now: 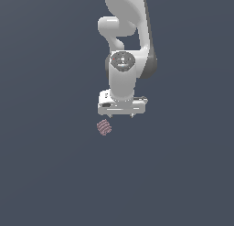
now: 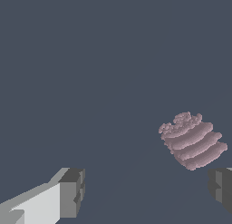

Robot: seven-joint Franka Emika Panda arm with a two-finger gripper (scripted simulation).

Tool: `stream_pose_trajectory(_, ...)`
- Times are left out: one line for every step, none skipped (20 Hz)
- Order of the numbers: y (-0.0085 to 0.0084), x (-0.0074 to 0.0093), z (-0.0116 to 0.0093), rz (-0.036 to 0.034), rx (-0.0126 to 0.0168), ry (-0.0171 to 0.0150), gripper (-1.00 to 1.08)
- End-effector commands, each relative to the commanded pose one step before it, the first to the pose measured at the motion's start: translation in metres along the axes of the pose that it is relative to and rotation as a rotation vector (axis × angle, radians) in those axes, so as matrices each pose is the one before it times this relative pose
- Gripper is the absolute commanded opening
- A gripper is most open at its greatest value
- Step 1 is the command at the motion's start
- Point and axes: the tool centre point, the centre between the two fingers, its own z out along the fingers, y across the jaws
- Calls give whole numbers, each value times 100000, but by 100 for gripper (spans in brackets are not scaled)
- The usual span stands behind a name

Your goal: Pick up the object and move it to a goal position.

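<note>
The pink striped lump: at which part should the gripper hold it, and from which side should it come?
Probably from above, closing on the widest middle of the pink lump across its ridges. It lies free on bare floor, narrower than the open gripper, which is off to one side and not yet over it.

White arm (image 1: 122, 60) hangs over dark floor; gripper (image 1: 121, 116) above pink striped object (image 1: 103, 127); not touching.

Exterior view looks from high up, farther off; wrist view sits close — both share the object (image 1: 103, 127) (image 2: 193, 140).
</note>
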Motion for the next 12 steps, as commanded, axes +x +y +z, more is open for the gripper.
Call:
stream_pose_trajectory(1,0,0,0,0,0,100)
stream_pose_trajectory(-1,21,-37,-114,-29,73,100)
stream_pose_trajectory(-3,61,-108,-331,-83,214,100)
stream_pose_trajectory(-3,101,-178,-536,-137,350,100)
stream_pose_trajectory(-6,141,-250,-738,-195,488,100)
stream_pose_trajectory(-8,180,-321,-912,-253,618,100)
stream_pose_trajectory(-10,170,-306,-823,-243,580,100)
stream_pose_trajectory(-13,133,-245,-604,-192,452,100)
stream_pose_trajectory(-16,93,-176,-377,-134,312,100)
stream_pose_trajectory(-17,50,-101,-156,-71,167,100)
stream_pose_trajectory(-35,9,-9,0,0,0,100)
stream_pose_trajectory(25,-31,40,117,30,-67,100)
